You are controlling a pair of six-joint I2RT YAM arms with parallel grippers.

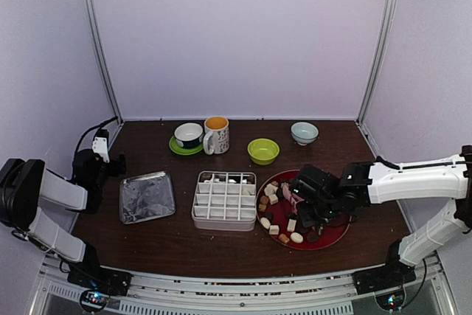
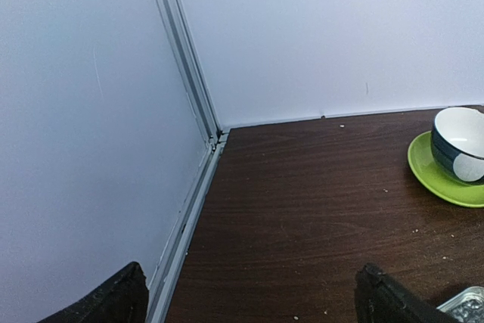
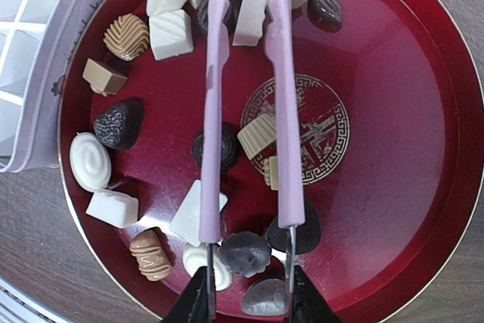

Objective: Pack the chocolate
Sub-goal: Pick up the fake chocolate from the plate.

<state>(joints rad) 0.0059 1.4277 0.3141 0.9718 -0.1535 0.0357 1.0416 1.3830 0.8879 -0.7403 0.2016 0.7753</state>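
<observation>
From above, I see my left hand (image 1: pixel 103 154) at the tabletop's (image 1: pixel 177 245) left edge and my right hand (image 1: pixel 310 195) over the red plate (image 1: pixel 335 235) holding most of the chocolate (image 1: pixel 271 198), with a few pieces in the white tray's (image 1: pixel 223 225) far row. My left wrist view shows that hand's fingers (image 2: pixel 113 296) spread wide. My right wrist view shows that hand pinching the pink tongs (image 3: pixel 214 111), a cream piece (image 3: pixel 251 14) between their arms.

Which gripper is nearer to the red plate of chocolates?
Right. The right gripper hangs over the red plate, holding pink tongs above the chocolates. The left gripper sits open by the left edge of the table, beyond the silver tray.
</observation>
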